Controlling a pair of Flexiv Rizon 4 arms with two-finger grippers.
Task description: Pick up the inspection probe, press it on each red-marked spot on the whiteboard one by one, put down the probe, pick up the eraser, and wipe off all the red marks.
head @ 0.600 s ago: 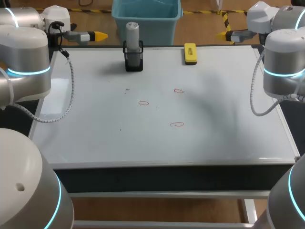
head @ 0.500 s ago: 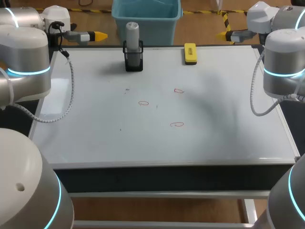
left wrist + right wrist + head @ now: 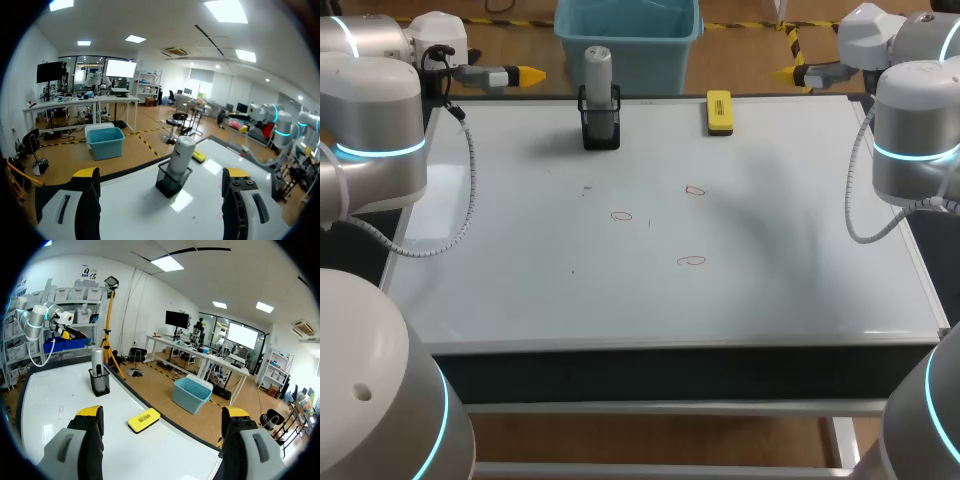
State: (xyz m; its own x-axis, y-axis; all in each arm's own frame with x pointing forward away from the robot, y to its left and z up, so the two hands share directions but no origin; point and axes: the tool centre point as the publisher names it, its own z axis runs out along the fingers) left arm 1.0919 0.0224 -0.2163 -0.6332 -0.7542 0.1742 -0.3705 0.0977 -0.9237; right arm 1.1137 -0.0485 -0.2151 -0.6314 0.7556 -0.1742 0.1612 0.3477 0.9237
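Grey cylindrical inspection probe [image 3: 597,66] upright in black mesh holder [image 3: 601,130], yellow block eraser [image 3: 719,112] near, on white whiteboard [image 3: 770,290]; left jaws, right jaws released.

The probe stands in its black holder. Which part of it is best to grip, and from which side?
Grip the probe by its bare upper half; the holder hides the rest. It stands upright, so probably come level from the side, fingers across its round body, then lift straight up. The open left end effector faces it.
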